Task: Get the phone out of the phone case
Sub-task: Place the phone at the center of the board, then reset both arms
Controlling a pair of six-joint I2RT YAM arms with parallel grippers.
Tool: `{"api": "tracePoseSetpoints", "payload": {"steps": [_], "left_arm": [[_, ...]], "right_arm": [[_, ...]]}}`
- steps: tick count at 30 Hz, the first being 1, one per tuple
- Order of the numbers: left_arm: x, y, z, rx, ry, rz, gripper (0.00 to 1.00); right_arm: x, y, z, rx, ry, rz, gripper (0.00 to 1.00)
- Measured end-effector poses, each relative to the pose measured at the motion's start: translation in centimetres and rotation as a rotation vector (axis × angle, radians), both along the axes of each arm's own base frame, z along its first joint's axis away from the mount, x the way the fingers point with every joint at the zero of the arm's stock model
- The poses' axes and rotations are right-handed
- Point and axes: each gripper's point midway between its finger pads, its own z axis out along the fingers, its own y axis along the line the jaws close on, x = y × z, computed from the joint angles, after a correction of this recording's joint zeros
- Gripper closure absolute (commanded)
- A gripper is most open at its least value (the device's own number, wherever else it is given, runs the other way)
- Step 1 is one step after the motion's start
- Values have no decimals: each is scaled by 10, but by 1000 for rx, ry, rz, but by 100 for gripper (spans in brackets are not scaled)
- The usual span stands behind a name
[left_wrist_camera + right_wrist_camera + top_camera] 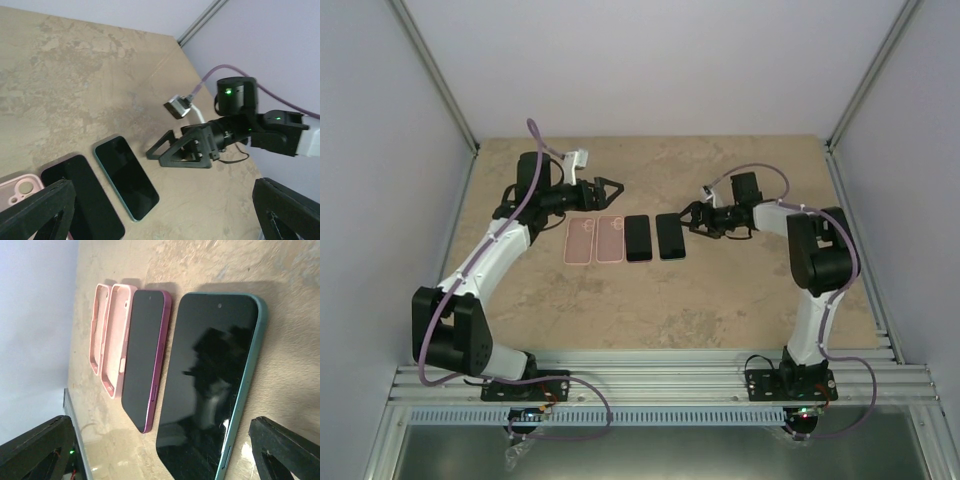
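Observation:
Four items lie in a row mid-table. Two empty pink cases [579, 241] [610, 240] are on the left, then a purple-edged phone [638, 238] and a teal-edged phone [671, 236], both screen up. My left gripper [610, 190] is open and empty, just behind the cases. My right gripper [692, 218] is open and empty, at the teal phone's far right corner. The right wrist view shows the teal phone [210, 385], the purple phone [145, 357] and the cases [117, 335] between the fingers [35, 447]. The left wrist view shows the teal phone [126, 176] and the right gripper [177, 150].
The tan table [720, 300] is walled by white panels left, right and behind. An aluminium rail [660, 380] with both arm bases runs along the near edge. The right arm's purple cable [220, 72] loops above its wrist.

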Motion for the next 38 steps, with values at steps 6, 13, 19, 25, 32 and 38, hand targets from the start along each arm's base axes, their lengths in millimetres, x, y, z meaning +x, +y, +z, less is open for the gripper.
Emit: {"api": "tracePoseSetpoints", "payload": {"steps": [6, 13, 19, 25, 32, 38], "left_arm": [[7, 18, 5, 51, 3, 38, 1], [31, 59, 32, 137, 1, 98, 0], [38, 126, 27, 238, 34, 238, 1], [36, 183, 13, 314, 72, 349, 1], [21, 233, -30, 343, 163, 440, 1], [7, 247, -67, 355, 237, 471, 1]], "right_arm": [[2, -9, 34, -58, -125, -14, 2], [8, -33, 95, -91, -321, -48, 2], [18, -83, 154, -124, -501, -132, 2], [17, -142, 187, -187, -635, -220, 2], [-7, -200, 178, -272, -678, -320, 2], [-23, -220, 158, -315, -669, -348, 2]]}}
